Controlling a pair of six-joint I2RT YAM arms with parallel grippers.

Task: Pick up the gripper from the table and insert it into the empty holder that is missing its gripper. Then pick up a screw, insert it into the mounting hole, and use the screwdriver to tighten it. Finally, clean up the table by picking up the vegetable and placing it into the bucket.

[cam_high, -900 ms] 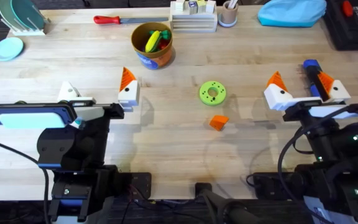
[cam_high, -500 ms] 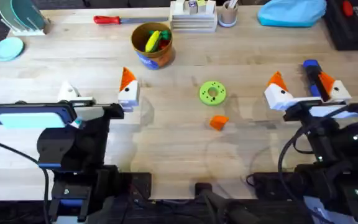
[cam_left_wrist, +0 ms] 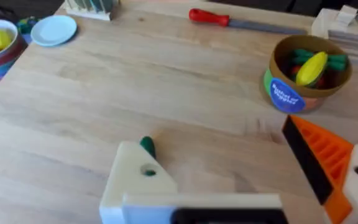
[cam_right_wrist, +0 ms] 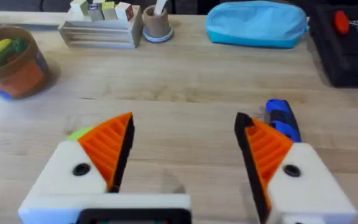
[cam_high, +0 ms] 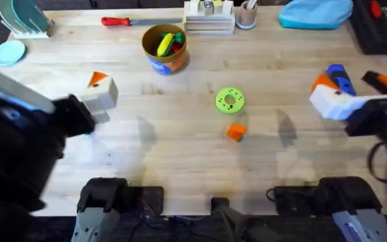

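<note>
left arm (cam_high: 19, 134) dark, blurred; screwdriver (cam_high: 338, 76) partly behind right gripper (cam_high: 358, 91)

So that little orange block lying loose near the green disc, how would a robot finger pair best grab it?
Probably straight down from above, fingers closing across the two opposite flat sides of the orange block. It lies low on the table, apart from the green disc, so there is room on either side; its ridged face cannot be made out here.

My right gripper (cam_right_wrist: 182, 155) has white wedge fingers with ribbed orange pads (cam_right_wrist: 107, 144), each with a dark screw hole; my arms (cam_high: 15, 144) are black.
</note>
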